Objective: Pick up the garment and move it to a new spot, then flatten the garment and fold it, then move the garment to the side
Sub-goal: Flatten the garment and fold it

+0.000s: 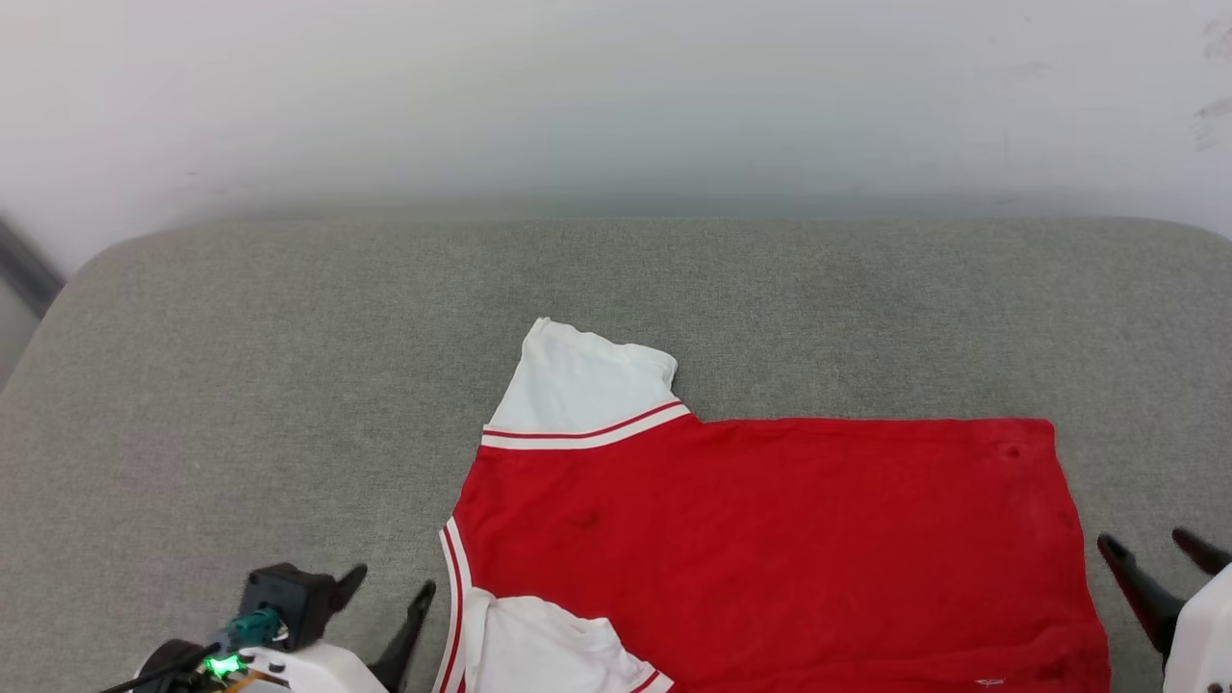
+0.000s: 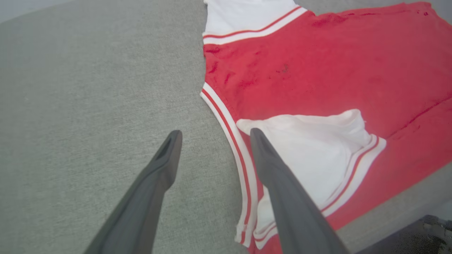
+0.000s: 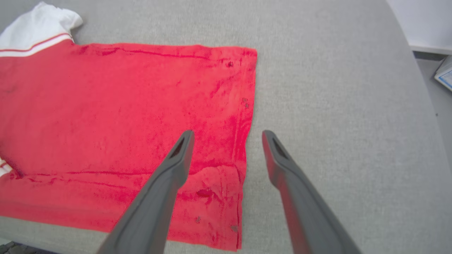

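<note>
The garment (image 1: 770,539) lies spread on the grey cushion (image 1: 289,385). The left gripper (image 1: 390,585) has its jaws apart astride the striped collar edge. The right gripper (image 1: 1145,541), jaws apart too, straddles the hem.

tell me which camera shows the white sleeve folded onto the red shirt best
The left wrist view: the folded sleeve lies almost whole on the red shirt, striped cuff included. The head view cuts it off at the bottom edge. The right wrist view catches at most a white sliver at its left edge.
</note>
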Controlling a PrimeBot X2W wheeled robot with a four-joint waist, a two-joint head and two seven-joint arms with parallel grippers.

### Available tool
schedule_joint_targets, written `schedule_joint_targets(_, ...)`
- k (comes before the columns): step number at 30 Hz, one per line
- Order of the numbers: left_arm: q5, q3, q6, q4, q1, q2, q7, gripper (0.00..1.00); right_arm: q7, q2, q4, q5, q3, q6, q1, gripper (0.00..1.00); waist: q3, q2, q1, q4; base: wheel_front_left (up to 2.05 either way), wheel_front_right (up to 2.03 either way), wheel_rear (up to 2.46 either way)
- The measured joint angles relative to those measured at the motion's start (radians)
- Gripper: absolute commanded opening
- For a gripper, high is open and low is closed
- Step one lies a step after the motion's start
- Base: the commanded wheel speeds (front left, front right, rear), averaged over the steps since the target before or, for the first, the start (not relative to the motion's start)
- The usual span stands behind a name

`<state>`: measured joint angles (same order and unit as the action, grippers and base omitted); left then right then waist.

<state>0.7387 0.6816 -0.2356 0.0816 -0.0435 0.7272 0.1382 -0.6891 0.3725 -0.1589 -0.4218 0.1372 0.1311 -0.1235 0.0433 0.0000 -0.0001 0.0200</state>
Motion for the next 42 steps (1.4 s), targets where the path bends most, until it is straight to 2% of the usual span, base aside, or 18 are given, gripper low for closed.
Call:
schedule_joint_targets(2, -0.012, -0.04, -0.019, 0.007, -0.009, -0.019, -0.086, 1.0, 0.075, 0.004, -0.022, 0.004, 0.004, 0.0, 0.022, 1.0, -0.008, 0.0, 0.0, -0.002, 0.0, 0.0, 0.0)
schedule_joint_targets(6, -0.049, -0.091, -0.029, 0.012, -0.028, -0.052, -0.26, 1.0, 0.231, -0.011, -0.045, 0.02, 0.0, 0.0, 0.048, 1.0, -0.015, 0.0001, 0.0, -0.009, 0.0, 0.0, 0.0)
schedule_joint_targets(10, -0.057, -0.132, -0.037, 0.015, -0.027, -0.092, -0.363, 1.0, 0.367, -0.035, -0.055, 0.036, 0.007, 0.0, 0.064, 1.0, -0.02, 0.0, 0.0, -0.017, 0.0, 0.0, 0.0)
schedule_joint_targets(17, -0.115, -0.198, -0.008, 0.043, -0.021, -0.144, -0.398, 1.0, 0.549, -0.105, -0.067, 0.076, 0.021, 0.0, 0.059, 1.0, -0.018, 0.0, 0.0, -0.023, 0.0, 0.0, 0.0)
schedule_joint_targets(23, -0.174, -0.283, 0.029, 0.066, -0.011, -0.192, -0.4, 1.0, 0.594, -0.145, -0.065, 0.103, 0.019, 0.0, 0.043, 1.0, -0.009, 0.0, 0.0, -0.036, 0.0, 0.0, 0.0)
schedule_joint_targets(26, -0.186, -0.296, 0.067, 0.057, -0.01, -0.192, -0.4, 1.0, 0.601, -0.156, -0.068, 0.115, 0.024, 0.0, 0.044, 1.0, 0.005, 0.0, 0.0, -0.046, 0.0, 0.0, 0.0)
schedule_joint_targets(27, -0.191, -0.289, 0.096, 0.043, -0.028, -0.174, -0.396, 1.0, 0.602, -0.16, -0.073, 0.117, 0.024, 0.0, 0.049, 1.0, 0.021, 0.0, 0.0, -0.054, 0.0, 0.0, 0.0)
schedule_joint_targets(29, -0.197, -0.281, 0.123, 0.03, -0.08, -0.146, -0.362, 1.0, 0.609, -0.164, -0.08, 0.125, 0.023, 0.0, 0.064, 1.0, 0.04, 0.0, 0.0001, -0.063, 0.0, 0.0, 0.0)
schedule_joint_targets(31, -0.198, -0.281, 0.135, 0.025, -0.113, -0.135, -0.342, 1.0, 0.61, -0.165, -0.085, 0.126, 0.025, 0.0, 0.068, 1.0, 0.052, 0.0, 0.0001, -0.068, 0.0, 0.0, 0.0)
schedule_joint_targets(32, -0.184, -0.274, 0.171, 0.015, -0.181, -0.118, -0.278, 1.0, 0.611, -0.173, -0.091, 0.133, 0.026, 0.0, 0.081, 1.0, 0.077, 0.0, 0.0001, -0.078, 0.0, 0.0, 0.0)
schedule_joint_targets(38, -0.147, -0.26, 0.277, -0.052, -0.415, -0.045, -0.054, 1.0, 0.619, -0.193, -0.092, 0.138, 0.003, 0.0, 0.133, 1.0, 0.164, 0.0, 0.0002, -0.119, 0.0, 0.0, 0.0)
schedule_joint_targets(39, -0.147, -0.26, 0.277, -0.052, -0.415, -0.045, -0.054, 1.0, 0.619, -0.193, -0.092, 0.138, 0.003, 0.0, 0.133, 1.0, 0.164, 0.0, 0.0002, -0.119, 0.0, 0.0, 0.0)
schedule_joint_targets(42, -0.109, -0.247, 0.307, -0.111, -0.543, -0.005, 0.12, 1.0, 0.629, -0.203, -0.09, 0.139, -0.003, 0.0, 0.162, 1.0, 0.21, 0.0, 0.0002, -0.145, 0.0, 0.0, 0.0)
